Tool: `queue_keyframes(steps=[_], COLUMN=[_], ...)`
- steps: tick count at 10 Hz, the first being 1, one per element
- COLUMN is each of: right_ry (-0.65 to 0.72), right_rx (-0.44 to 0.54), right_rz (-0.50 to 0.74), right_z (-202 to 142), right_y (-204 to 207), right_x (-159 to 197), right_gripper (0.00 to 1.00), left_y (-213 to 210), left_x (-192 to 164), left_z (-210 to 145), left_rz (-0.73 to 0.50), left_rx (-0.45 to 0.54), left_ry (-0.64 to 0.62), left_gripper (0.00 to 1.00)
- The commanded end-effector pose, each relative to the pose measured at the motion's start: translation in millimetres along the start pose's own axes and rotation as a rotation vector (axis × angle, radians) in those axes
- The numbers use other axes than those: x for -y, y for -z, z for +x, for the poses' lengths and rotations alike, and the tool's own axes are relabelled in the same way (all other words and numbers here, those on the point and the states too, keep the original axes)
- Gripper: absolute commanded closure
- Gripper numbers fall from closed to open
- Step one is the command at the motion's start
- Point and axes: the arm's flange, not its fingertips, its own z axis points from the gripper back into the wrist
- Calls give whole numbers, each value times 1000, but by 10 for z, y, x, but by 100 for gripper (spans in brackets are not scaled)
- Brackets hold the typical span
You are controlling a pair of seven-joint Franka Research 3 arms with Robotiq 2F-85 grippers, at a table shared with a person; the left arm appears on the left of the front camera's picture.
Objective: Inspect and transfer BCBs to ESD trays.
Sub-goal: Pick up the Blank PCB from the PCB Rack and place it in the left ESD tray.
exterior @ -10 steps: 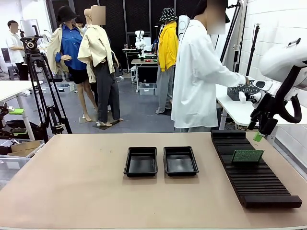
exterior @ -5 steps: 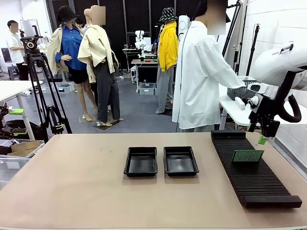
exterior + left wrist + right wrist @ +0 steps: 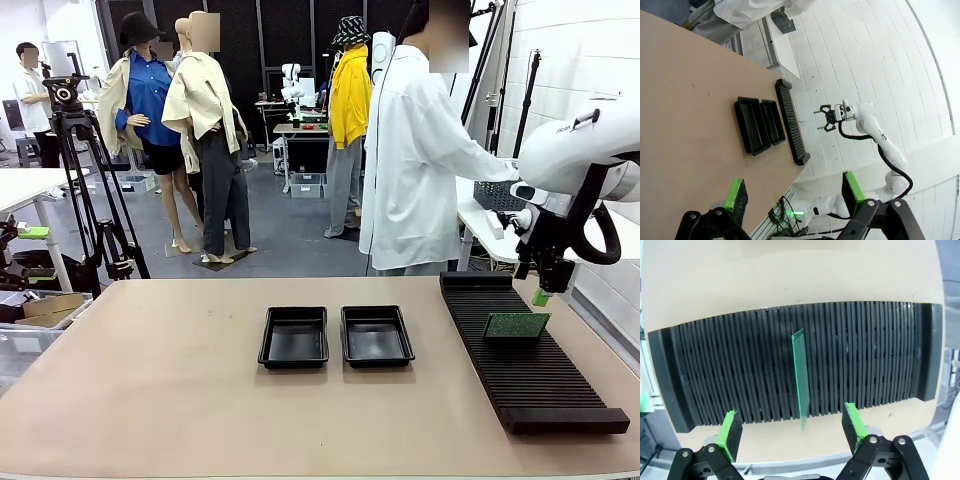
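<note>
While the wide tan table [image 3: 150, 380] takes up the lower part of the front view, a person in a white coat [image 3: 415, 170] stands at its far side, turned towards a side bench. From the right comes the white right arm [image 3: 575, 155], bent over the far end of the long black slotted rack [image 3: 525, 350] that runs along the table's right side. Two ESD trays sit side by side near the table's middle, just apart from each other: the left tray [image 3: 294, 337] and the right tray [image 3: 376, 335], both holding nothing. One BCB [image 3: 516, 325] stands on its long edge in a slot about halfway along the rack, well apart from both trays; the right wrist view shows it edge-on as a thin green strip [image 3: 800, 375]. Above and just beyond that board hangs the right gripper [image 3: 543, 290], not touching it, its green-padded jaws spread wide with nothing between them. Seen in its own wrist view, the left gripper [image 3: 794, 192] is likewise spread and bare, hanging high off the table and far from the trays.
</note>
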Motion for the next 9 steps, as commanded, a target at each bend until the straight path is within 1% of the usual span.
queue_keyframes(steps=[1,5,9], right_ry=[27,41,58], right_rx=[-34,-80,-80], right_rz=[-12,9,36], right_z=[68,45,7], right_y=[152,399,562], right_x=[28,152,236], right_gripper=[0,0,0], left_y=[-11,-11,-11], left_x=[25,25,25], left_z=[2,2,2], left_rz=[8,8,8], left_rx=[7,7,7], left_ry=[-10,-10,-10], left_gripper=[0,0,0])
